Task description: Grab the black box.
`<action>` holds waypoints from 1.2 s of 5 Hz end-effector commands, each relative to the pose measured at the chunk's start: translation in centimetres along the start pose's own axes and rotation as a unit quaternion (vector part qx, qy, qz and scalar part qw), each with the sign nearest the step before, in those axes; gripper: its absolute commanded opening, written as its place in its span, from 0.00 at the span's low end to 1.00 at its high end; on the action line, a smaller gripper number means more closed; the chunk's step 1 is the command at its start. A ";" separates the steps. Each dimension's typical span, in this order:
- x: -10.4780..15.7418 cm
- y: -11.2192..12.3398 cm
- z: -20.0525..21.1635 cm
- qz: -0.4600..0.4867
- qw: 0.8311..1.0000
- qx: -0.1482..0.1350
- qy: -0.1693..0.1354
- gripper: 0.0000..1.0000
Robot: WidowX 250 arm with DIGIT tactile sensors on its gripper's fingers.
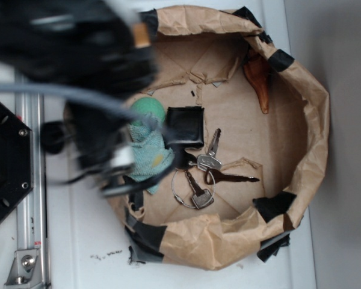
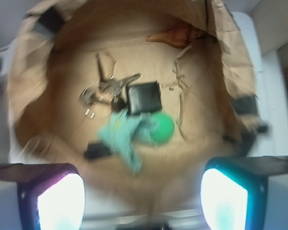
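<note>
Gripper (image 2: pixel 143 191): held wide apart, high over the bin (image 2: pixel 33 86), nothing held | box (image 2: pixel 144 96): flat on bin floor, touching ball (image 2: pixel 162 128), cloth (image 2: pixel 122 136), keys (image 2: pixel 105 86) | step: approach | advice: box should be centred between pads (image 2: pixel 62 201), descent kept vertical, neighbours avoided.

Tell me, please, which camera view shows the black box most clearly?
The exterior view: the black box is fairly sharp there, lying among the keys and green ball, its left edge near the blurred arm. The wrist view shows the whole box unobstructed, but motion-blurred.
</note>
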State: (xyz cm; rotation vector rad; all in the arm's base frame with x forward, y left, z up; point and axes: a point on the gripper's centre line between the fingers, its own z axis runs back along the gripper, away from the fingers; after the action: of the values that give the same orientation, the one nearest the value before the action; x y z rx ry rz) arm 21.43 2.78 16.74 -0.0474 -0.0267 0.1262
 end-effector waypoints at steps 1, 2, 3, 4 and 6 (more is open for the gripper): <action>3.5 0.0 -3.1 -0.003 0.999 -0.042 -0.017 1.00; 3.5 0.0 -3.1 -0.003 0.999 -0.042 -0.017 1.00; 3.5 0.0 -3.1 -0.003 0.999 -0.042 -0.017 1.00; 4.1 -0.3 -7.8 0.003 0.999 -0.041 -0.026 1.00; 5.4 -1.6 -13.7 -0.044 0.997 -0.032 0.051 1.00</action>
State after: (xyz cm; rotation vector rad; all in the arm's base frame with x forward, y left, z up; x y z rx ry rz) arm 26.99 2.37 3.13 -0.1138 0.1046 0.0851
